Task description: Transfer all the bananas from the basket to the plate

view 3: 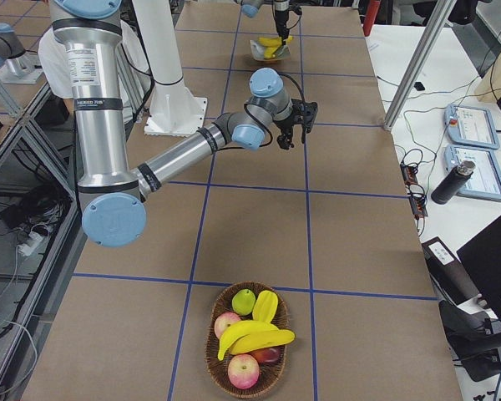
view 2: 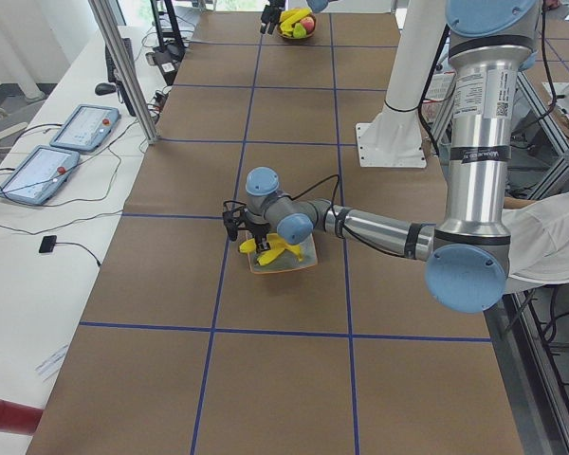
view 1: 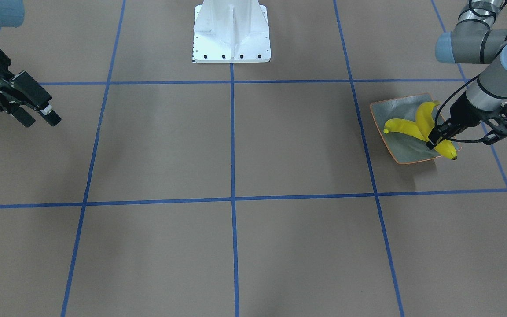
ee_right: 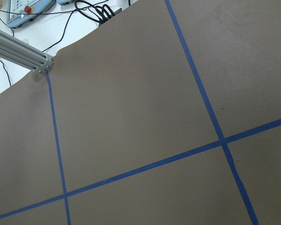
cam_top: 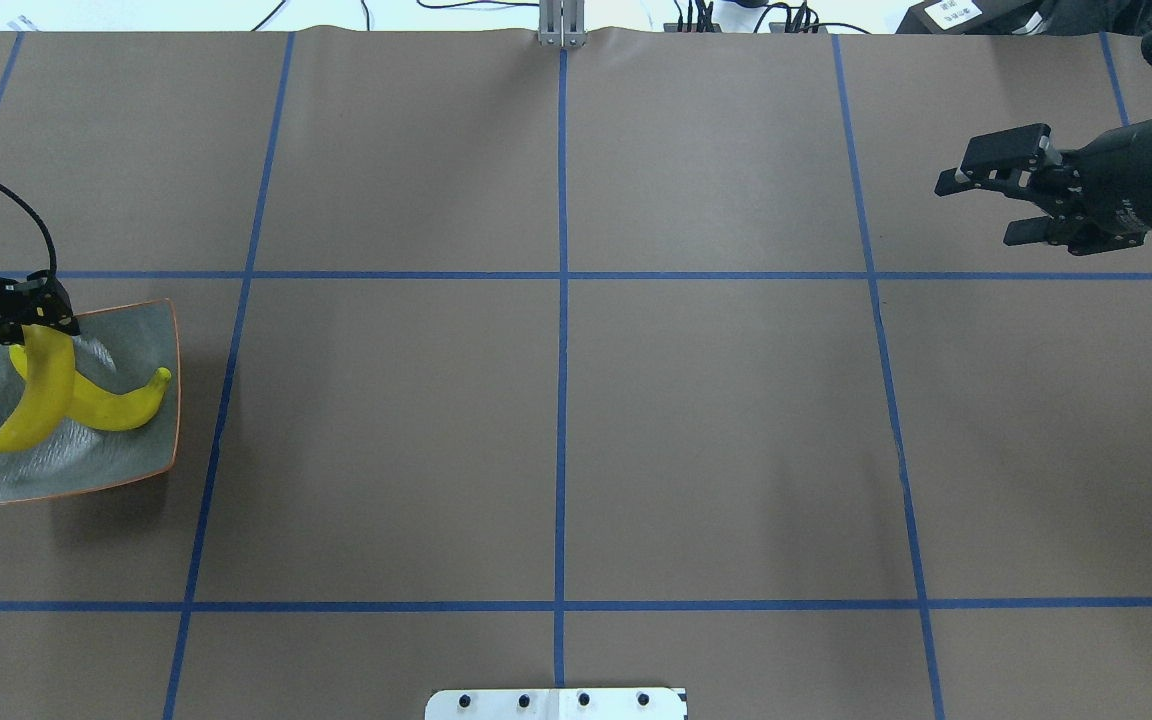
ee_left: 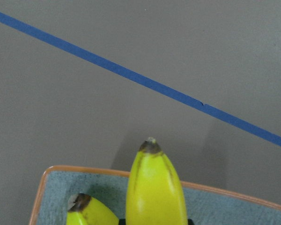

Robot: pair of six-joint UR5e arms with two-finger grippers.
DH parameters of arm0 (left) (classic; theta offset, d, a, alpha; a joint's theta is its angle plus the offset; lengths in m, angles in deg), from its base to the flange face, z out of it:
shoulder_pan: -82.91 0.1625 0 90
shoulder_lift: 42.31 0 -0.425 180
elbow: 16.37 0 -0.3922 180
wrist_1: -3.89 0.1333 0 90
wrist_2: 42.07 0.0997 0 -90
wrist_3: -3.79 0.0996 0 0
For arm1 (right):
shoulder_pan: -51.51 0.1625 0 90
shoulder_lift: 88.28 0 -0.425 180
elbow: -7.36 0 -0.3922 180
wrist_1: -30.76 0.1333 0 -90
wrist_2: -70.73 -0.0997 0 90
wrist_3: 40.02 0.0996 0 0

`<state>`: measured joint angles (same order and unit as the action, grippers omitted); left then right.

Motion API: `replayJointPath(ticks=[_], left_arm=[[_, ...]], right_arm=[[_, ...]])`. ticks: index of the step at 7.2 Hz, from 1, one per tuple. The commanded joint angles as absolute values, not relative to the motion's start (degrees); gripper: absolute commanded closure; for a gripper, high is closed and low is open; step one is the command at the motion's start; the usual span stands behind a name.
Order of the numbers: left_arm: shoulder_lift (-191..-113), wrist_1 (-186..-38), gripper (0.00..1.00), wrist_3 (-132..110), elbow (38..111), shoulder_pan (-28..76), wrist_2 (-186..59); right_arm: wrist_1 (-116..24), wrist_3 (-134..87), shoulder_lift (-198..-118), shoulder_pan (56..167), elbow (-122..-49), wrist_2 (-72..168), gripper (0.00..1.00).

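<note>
The grey-green plate (cam_top: 141, 325) with an orange rim lies at the table's left end. One banana (cam_top: 121, 405) lies on it. My left gripper (cam_top: 36, 322) is shut on the end of a second banana (cam_top: 41, 395), which lies across the first over the plate. The left wrist view shows that held banana (ee_left: 154, 187) between the jaws above the plate rim (ee_left: 84, 169). The basket (view 3: 213, 368) stands at the table's far right end and holds two more bananas (view 3: 255, 334). My right gripper (cam_top: 981, 210) is open and empty, above the table.
The basket also holds apples (view 3: 244, 370) and a green fruit (view 3: 245, 301). The white robot base (view 1: 231, 33) stands at the table's middle edge. Blue tape lines (cam_top: 562, 300) mark a grid on the brown table. Tablets (view 2: 38, 171) and cables lie on a side bench.
</note>
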<state>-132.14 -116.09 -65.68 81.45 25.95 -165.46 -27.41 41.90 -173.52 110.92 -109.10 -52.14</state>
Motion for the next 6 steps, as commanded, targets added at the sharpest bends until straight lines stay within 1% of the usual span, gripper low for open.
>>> replayJointPath(ticks=[1, 6], left_arm=[[-132.22, -116.08, 0.01, -63.54, 81.10, 25.95, -165.56], [-132.39, -115.99, 0.01, -63.62, 83.20, 25.69, -169.74]], right_arm=[[-27.34, 41.90, -173.45, 111.01, -109.09, -52.14, 0.00], [-27.34, 41.90, -173.45, 111.27, -109.27, -52.14, 0.00]])
